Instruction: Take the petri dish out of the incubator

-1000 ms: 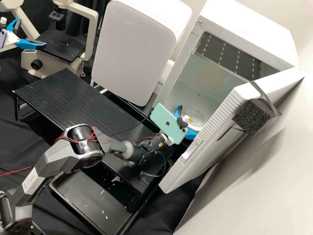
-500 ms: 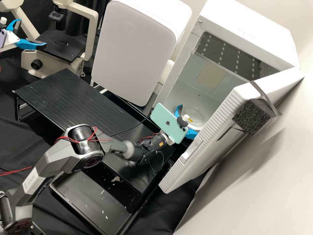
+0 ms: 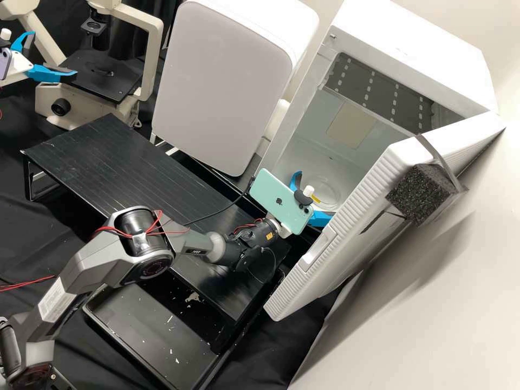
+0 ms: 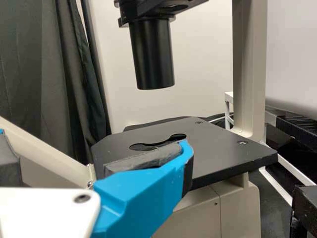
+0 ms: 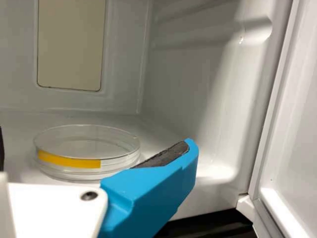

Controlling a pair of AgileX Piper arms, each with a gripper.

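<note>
The spread jaws of the white-and-blue right gripper should be eased level around the clear round petri dish inside the open white boxy incubator and gently closed, while the left gripper, jaws spread, is set near the cream metal microscope, beyond the low black slatted platform.

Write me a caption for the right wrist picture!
A petri dish with a yellow strip sits inside the incubator, a blue finger nearby.
</note>
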